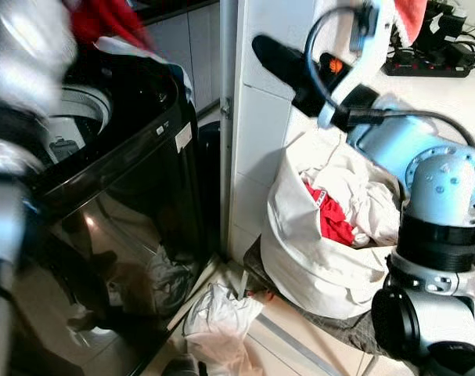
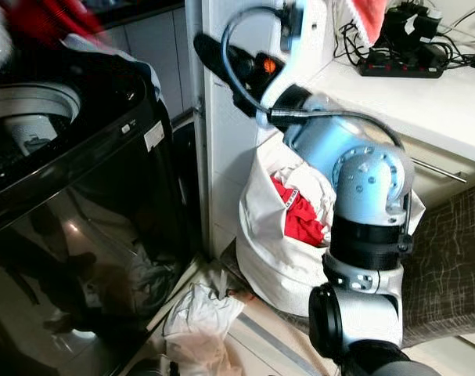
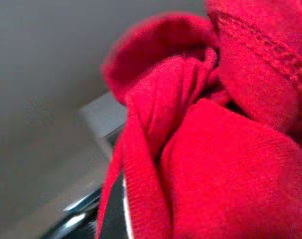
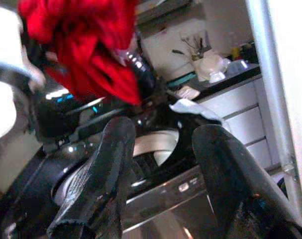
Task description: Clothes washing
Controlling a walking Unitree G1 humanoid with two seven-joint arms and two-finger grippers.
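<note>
A black top-loading washing machine (image 1: 120,164) stands open on the left, showing its pale drum (image 1: 77,117). Above it hangs a red garment (image 1: 104,19), blurred, with my left gripper shut on it; its red folds (image 3: 215,149) lie close to the left wrist camera. My right gripper (image 1: 272,55) is raised beside the white wall corner, open and holding nothing, its fingers (image 4: 106,169) pointing toward the washer. A white laundry bag (image 1: 300,266) below it holds white clothes and a red piece (image 1: 331,219).
A crumpled white cloth (image 1: 217,313) lies on the floor between washer and bag. The white wall corner (image 1: 257,157) stands just right of the washer. A counter (image 2: 409,102) carries a black power strip (image 2: 401,69) with cables. Dark patterned fabric (image 2: 448,258) lies under the bag.
</note>
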